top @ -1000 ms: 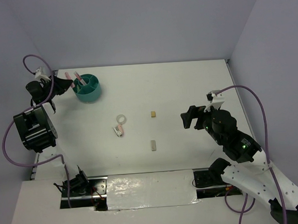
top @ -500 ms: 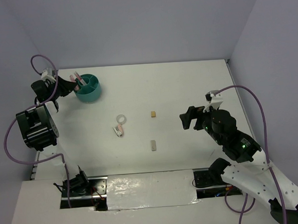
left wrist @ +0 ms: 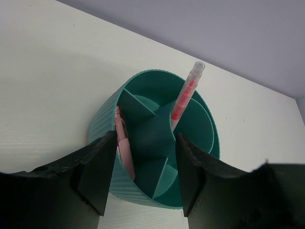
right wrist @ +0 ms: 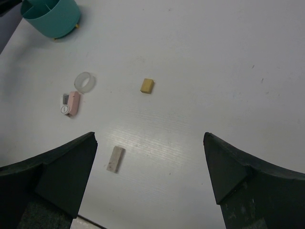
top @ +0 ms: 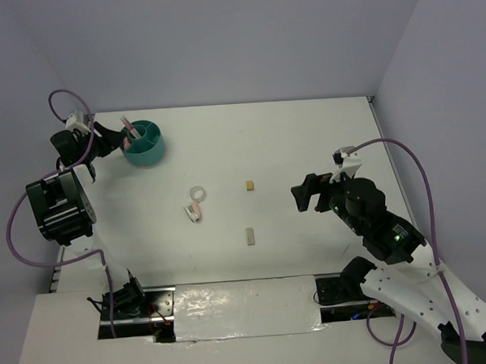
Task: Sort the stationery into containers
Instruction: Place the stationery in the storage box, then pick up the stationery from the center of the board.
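Worktop (top: 306,138): white and matte, closed in by pale lilac-grey walls at the back and on both sides.
Teal cup (left wrist: 102,129): stands upright in the far-left part of the worktop. Partitions split its inside into compartments around a central well.
Pink pen (left wrist: 185,95): leans in the central well, as the left wrist view shows it. Its clear end rises above the rim.
Pink stick (left wrist: 122,145): rests in the left compartment, against the cup wall.
Left pincer (left wrist: 145,157): spread and empty, just beside the cup on its left. Its 2 fingers frame the near wall; contact with the cup cannot be told.
Right pincer (right wrist: 150,143): spread wide and empty, over the right half of the worktop, well apart from every item.
Clear ring (right wrist: 86,82): lies flat left of the worktop centre.
Pink-and-white piece (right wrist: 70,104): lies just beside the ring, on its near side.
Tan block (right wrist: 147,85): lies right of the ring, apart from it.
Pale oblong piece (right wrist: 116,159): lies alone, nearer the arm bases than the other 3 loose items.
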Tool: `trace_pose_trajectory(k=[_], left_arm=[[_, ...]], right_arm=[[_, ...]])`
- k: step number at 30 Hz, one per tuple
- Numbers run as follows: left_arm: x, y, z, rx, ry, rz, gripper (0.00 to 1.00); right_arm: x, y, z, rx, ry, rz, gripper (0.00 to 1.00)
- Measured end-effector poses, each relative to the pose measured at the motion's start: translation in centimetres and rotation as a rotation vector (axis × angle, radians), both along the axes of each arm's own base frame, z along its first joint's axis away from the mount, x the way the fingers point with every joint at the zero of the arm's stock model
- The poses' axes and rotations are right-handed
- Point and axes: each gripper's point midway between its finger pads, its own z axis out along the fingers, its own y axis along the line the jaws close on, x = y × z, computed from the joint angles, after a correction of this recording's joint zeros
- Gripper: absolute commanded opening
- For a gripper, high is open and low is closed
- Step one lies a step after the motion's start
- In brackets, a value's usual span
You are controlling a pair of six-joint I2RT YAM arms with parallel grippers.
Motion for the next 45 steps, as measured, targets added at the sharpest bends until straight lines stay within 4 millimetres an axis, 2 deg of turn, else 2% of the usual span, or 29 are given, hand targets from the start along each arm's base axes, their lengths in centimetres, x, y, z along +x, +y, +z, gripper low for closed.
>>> trace_pose_trajectory(k=[3,7,8,9,10,13,15,17,18,20,21,22,25,29,32,34,36,39,41,45], left_arm=[[0.1,0.1,0.3,-0.004,-0.010,0.007,0.64],[-0.1,0.6,2.0,-0.023,-0.022,0.064,0.80],[-0.3,0.8,3.1,-0.023,-0.028,0.089,0.84],[-0.5,1.1,4.4,-0.022,-0.033,0.125,0.95],[-0.8,1.1,5.8,-0.007,-0.040,0.159,0.99],[-1.1,1.1,11.5,0.072,-0.040,0.297,0.99],[-0.3,-1.2,16.8,0.148,-0.054,0.360,0.99],[-0.2,-5.3,21.7,0.179,-0.080,0.382,0.99],[-0.7,-8.2,23.8,0.184,-0.087,0.366,0.99],[-2.5,-13.7,25.5,0.183,-0.083,0.313,0.99],[-4.0,-17.0,25.2,0.175,-0.065,0.265,0.98],[-5.2,-19.4,24.4,0.176,-0.046,0.221,0.98],[-9.3,-27.1,19.3,0.191,0.063,0.071,0.97],[-12.3,-37.1,10.2,0.297,0.238,-0.105,0.97],[-13.6,-43.5,3.4,0.426,0.349,-0.189,0.97],[-14.4,-46.8,-0.7,0.493,0.400,-0.237,0.97],[-15.3,-47.9,-4.3,0.559,0.457,-0.253,0.97],[-15.9,-47.0,-7.0,0.619,0.517,-0.230,0.96],[-15.5,-46.2,-7.2,0.629,0.531,-0.203,0.95],[-13.6,-45.7,-6.6,0.589,0.521,-0.152,0.92]], right_arm=[[0.0,0.2,0.1,0.002,-0.004,0.010,1.00],[0.2,0.3,-0.2,-0.005,0.004,0.010,1.00],[0.3,0.3,-0.4,-0.012,0.011,0.005,1.00],[0.5,0.3,-0.7,-0.018,0.020,-0.001,1.00],[0.7,0.3,-0.9,-0.022,0.029,-0.014,1.00],[1.1,-0.3,-1.4,-0.019,0.050,-0.073,1.00],[1.2,-1.1,-1.6,-0.010,0.063,-0.129,1.00],[1.1,-2.0,-1.4,0.008,0.069,-0.188,1.00],[1.0,-2.5,-1.2,0.020,0.069,-0.217,1.00],[0.7,-3.5,-0.4,0.052,0.062,-0.271,1.00],[0.5,-3.9,0.3,0.085,0.044,-0.293,1.00],[0.2,-4.3,0.9,0.112,0.025,-0.302,1.00],[-1.0,-5.4,2.8,0.199,-0.036,-0.315,1.00],[-1.9,-6.4,5.2,0.248,-0.078,-0.330,1.00],[-1.6,-6.1,4.6,0.218,-0.051,-0.330,1.00],[-1.4,-5.9,4.1,0.200,-0.033,-0.325,1.00],[-1.5,-5.8,3.5,0.185,-0.022,-0.317,1.00],[-1.6,-5.7,3.3,0.173,-0.019,-0.305,1.00],[-1.8,-5.7,3.2,0.169,-0.021,-0.298,1.00],[-1.8,-5.5,2.7,0.153,-0.017,-0.281,1.00]])
